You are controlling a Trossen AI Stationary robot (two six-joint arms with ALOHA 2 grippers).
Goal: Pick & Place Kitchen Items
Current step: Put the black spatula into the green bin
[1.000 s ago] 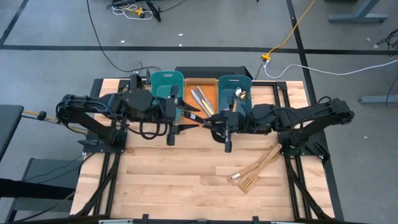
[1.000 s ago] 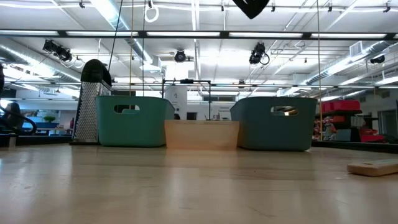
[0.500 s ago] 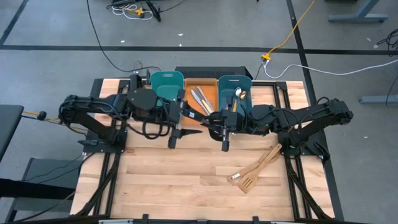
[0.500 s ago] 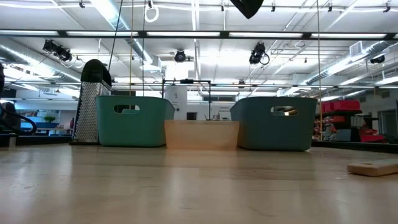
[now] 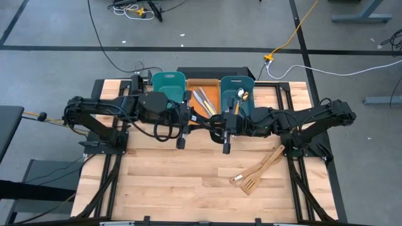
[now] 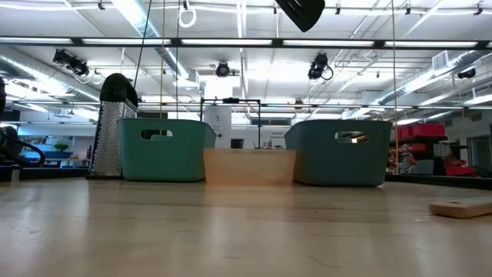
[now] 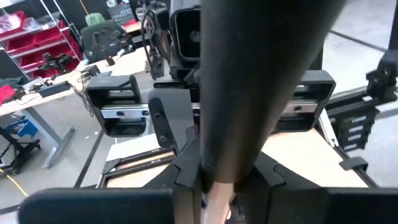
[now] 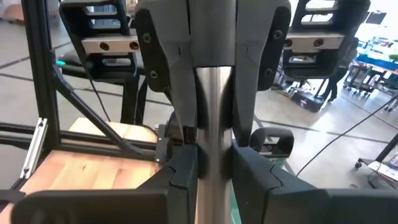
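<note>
Over the table's middle, in front of the bins, my left gripper [image 5: 196, 119] and my right gripper [image 5: 212, 120] meet tip to tip. Both are shut on one kitchen item, a utensil with a silver shaft [image 8: 211, 112] and a thick black part [image 7: 261, 81]. It hangs in the air between them. Two wooden spatulas [image 5: 259, 169] lie flat on the table's right half. Silver utensils [image 5: 202, 98] lie in the orange bin [image 5: 210, 88]. Spoons [image 5: 242, 95] stick up from the right teal bin [image 5: 237, 83]. My left gripper pinches the utensil between its two fingers [image 8: 181, 74], on the silver shaft [image 8: 211, 78] close to my right gripper. It comes in level from the table's left. The black part runs back past its wrist camera. The utensil is clear of the table. My right gripper pinches the silver shaft [image 8: 211, 158] between its two fingers [image 8: 183, 168], coming in level from the table's right. The shaft runs lengthwise out of the fingers, straight toward my left gripper. It is lifted clear of the table.
The left teal bin [image 5: 168, 85], the orange bin and the right teal bin stand in a row at the far edge. A perforated metal piece [image 6: 114, 131] stands left of them. Bare wood [image 5: 182, 182] lies toward the near edge.
My left gripper has moved toward the table's right, up to my right gripper. Its fingers, spread wide half a second ago, have shut on the utensil's shaft. My right gripper has kept its hold.
</note>
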